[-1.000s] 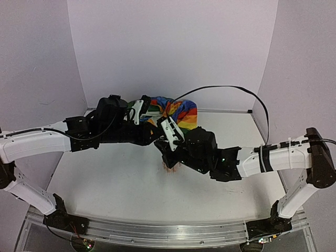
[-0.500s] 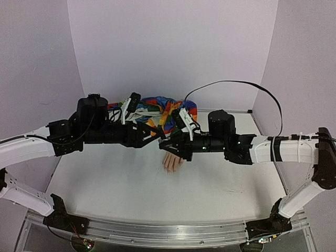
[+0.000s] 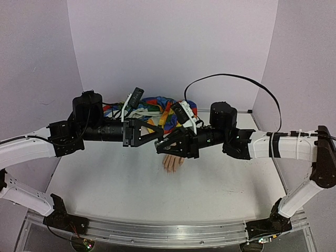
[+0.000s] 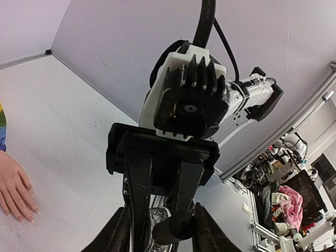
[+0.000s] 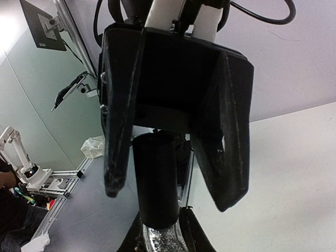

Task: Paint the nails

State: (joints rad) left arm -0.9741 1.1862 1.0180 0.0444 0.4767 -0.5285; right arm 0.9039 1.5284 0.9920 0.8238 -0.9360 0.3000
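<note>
Black cap [image 5: 156, 178] still on the bottle [image 5: 157, 239]: right gripper [image 3: 159, 148] clamps the bottle, left gripper [image 5: 169, 195] open astride the cap. You've all nails [image 4: 22, 219] left, by my read.

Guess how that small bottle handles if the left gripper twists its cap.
Probably rigid and light: the bottle is small, pinched in the right gripper. Its shiny, glittery body could slip or spin under a twist. The smooth round cap, between the open fingers of the left gripper, likely gives little purchase.
</note>
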